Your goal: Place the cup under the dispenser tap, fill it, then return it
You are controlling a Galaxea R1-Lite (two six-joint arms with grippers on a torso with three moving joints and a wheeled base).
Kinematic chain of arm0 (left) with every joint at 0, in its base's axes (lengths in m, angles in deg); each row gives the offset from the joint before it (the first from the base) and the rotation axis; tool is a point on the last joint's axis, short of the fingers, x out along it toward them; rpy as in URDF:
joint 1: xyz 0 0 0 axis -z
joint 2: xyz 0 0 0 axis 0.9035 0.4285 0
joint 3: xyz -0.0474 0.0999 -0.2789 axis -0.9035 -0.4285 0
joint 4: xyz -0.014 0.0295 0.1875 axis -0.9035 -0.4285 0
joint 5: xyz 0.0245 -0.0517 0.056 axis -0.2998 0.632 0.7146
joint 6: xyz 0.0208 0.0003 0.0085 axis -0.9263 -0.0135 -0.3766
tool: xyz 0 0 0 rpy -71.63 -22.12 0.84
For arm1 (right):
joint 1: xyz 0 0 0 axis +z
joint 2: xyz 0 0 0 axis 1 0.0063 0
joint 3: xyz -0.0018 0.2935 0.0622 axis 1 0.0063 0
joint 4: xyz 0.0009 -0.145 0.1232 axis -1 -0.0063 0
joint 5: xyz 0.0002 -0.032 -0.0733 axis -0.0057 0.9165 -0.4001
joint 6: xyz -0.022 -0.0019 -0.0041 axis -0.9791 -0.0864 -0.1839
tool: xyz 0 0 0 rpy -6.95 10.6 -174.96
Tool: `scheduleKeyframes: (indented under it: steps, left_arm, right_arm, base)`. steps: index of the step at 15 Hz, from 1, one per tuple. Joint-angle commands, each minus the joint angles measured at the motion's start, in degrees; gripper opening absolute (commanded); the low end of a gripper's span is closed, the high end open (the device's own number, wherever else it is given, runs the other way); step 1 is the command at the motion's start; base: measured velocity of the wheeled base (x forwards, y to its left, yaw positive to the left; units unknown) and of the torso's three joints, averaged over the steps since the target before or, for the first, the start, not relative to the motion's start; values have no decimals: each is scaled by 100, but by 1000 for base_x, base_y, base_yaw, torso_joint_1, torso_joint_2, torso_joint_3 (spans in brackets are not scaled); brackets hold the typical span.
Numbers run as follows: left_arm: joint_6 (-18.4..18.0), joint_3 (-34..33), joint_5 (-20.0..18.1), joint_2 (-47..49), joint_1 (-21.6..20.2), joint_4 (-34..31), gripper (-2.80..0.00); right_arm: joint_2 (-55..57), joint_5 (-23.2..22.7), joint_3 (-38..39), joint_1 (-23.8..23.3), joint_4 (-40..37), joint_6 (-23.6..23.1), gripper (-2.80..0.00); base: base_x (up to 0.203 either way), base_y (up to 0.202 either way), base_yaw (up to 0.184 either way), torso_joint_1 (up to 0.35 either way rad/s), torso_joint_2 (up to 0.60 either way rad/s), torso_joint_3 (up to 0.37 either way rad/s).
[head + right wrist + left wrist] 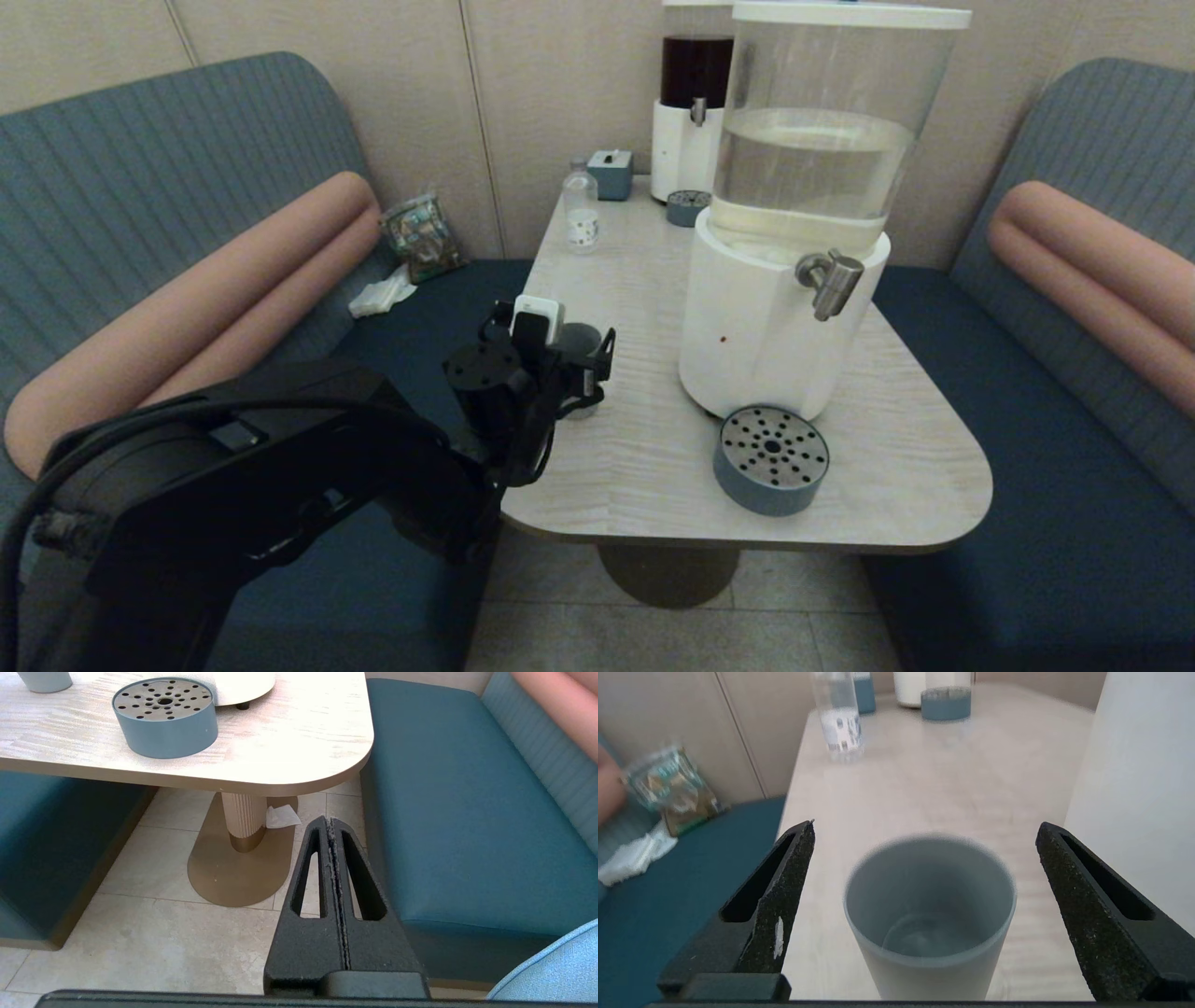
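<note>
Pale wood-grain worktop [644, 448] carries the big white-based dispenser [775, 327], whose brushed-steel dispenser tap [829, 280] juts over a round grey-blue tray [771, 459]. Near the worktop's left edge, well apart from the tap, the cup [930, 914] stands upright between the wide-spread fingers [787, 891] of the left pincer [924, 900], untouched. Parked low beside the bench, the right pincer [331, 826] is closed on nothing.

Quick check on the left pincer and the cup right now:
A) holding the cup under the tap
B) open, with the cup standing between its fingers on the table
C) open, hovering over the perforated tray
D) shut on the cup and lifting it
B: the left pincer is open, its fingers apart from either side of the cup, which stands on the table.
</note>
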Motion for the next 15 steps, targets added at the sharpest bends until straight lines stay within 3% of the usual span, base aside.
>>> scheduleKeyframes:
  steps: [1,12,13,15]
  left_arm:
    - [-19,23,13,-229,12,29,0]
    - [-104,-77,19,-1587,33,-453,0]
    - [-149,-145,21,-1771,29,-505,-280]
    - [-227,-247,26,-2174,26,-579,-280]
  right_arm:
    - [5,0,0,4,2,-3,-280]
    - [5,0,0,4,2,-3,-280]
    - [5,0,0,0,2,-3,-280]
    - [5,0,0,3,2,-12,-280]
  base:
    - [0,0,0,0,0,0]
    - [0,0,0,0,0,0]
    - [0,0,0,0,0,0]
    - [0,0,0,0,0,0]
